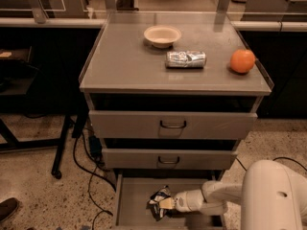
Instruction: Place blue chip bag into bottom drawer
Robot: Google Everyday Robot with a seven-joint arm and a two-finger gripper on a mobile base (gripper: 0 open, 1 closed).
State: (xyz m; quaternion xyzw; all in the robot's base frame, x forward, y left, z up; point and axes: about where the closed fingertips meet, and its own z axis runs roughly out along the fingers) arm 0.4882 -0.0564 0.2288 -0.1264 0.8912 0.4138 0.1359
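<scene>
The bottom drawer (pixel 132 195) is pulled open below two shut upper drawers of the grey cabinet. The blue chip bag (pixel 157 201) is crumpled, dark with pale edges, and sits over the middle of the drawer's grey floor. My gripper (pixel 164 203) reaches in from the right, low inside the drawer, with its tip right at the bag. My white arm (pixel 268 195) fills the lower right corner and hides the drawer's right part.
On the cabinet top (pixel 124 66) stand a pale bowl (pixel 162 35), a crushed silver can (pixel 185 59) and an orange (pixel 242 61). Black cables (pixel 84 162) trail on the speckled floor at the left. A shoe (pixel 7 210) shows at the bottom left.
</scene>
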